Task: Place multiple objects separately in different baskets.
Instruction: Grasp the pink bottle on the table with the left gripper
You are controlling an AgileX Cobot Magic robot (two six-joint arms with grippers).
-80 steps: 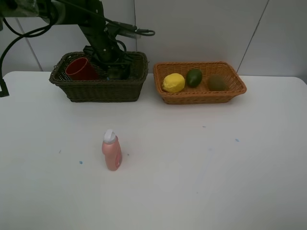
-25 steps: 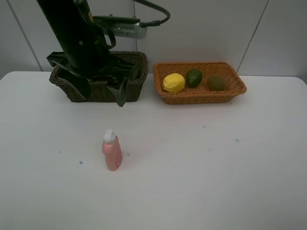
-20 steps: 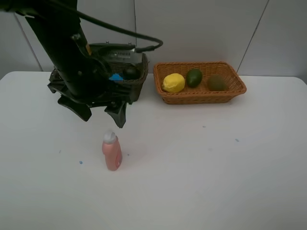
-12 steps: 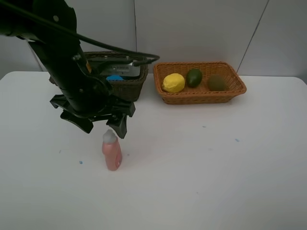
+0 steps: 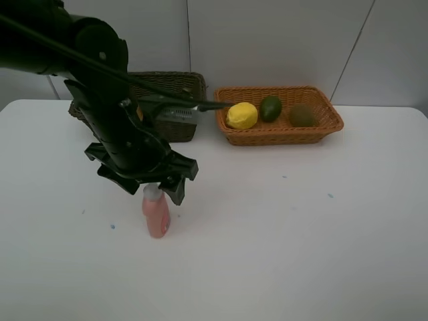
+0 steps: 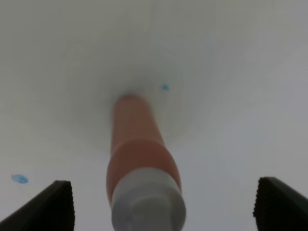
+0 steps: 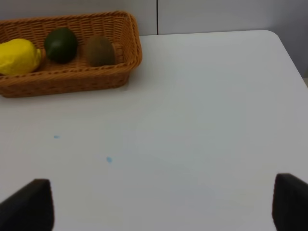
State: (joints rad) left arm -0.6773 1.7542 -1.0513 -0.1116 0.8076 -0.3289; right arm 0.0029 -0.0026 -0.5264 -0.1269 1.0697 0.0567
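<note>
Exterior high view: the left pincer (image 5: 153, 189) now hangs right over the pink bottle (image 5: 156, 214), its two fingers spread wide on either side of the white cap (image 5: 153, 192) without touching it. A second ago it was back at the front of the dark basket (image 5: 175, 100); since then the arm has swung forward over the white bench (image 5: 301, 227), and it now hides most of that basket, of which only the right end shows. The bottle stands upright on the bench in the same spot as before, well apart from both baskets.

The left wrist view looks down the bottle from above: the cap (image 6: 148, 202) lies between the two dark fingertips (image 6: 45, 207), with clear gaps on both sides.

The orange basket (image 5: 321, 127) stands to the right of the dark one, unchanged, with the lemon (image 5: 242, 115), the lime (image 5: 270, 108) and the kiwi (image 5: 302, 115) in a row inside it.

The right pincer (image 7: 163, 211) shows only in its own wrist view, fingers wide apart and holding nothing above bare bench, with the orange basket and its three fruits ahead of it.
</note>
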